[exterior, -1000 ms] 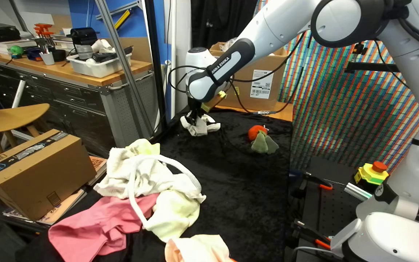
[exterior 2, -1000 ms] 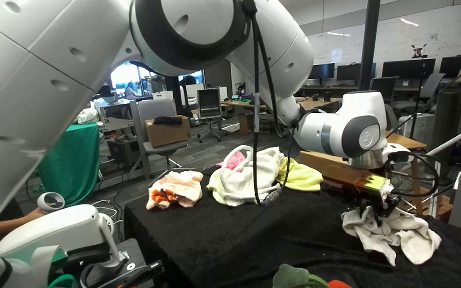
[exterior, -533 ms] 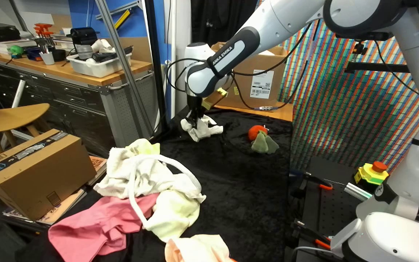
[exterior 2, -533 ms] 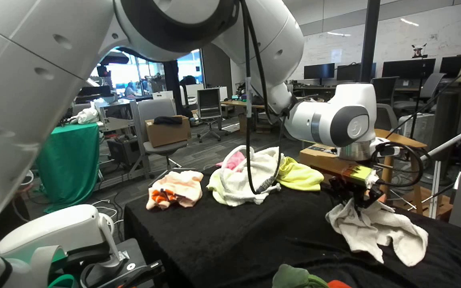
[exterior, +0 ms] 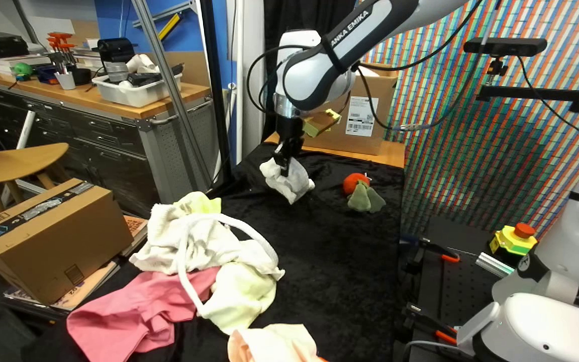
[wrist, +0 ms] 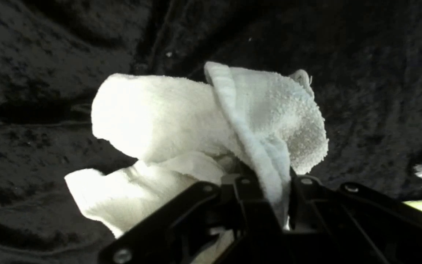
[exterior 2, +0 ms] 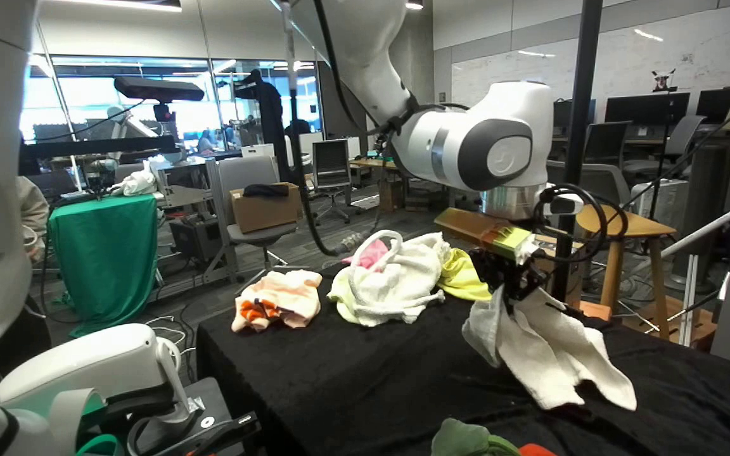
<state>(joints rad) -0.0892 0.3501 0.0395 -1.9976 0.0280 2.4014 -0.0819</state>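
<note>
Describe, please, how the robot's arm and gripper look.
The arm is white and rounded, with dark grey joint trim, "EMIKA" lettering and a silver collar. Black cables loop outside it. The gripper is black and angular, with grey screws.

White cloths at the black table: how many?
2 visible: the held cloth in the gripper, and a white cloth in the pile. That pile may hide more.
</note>
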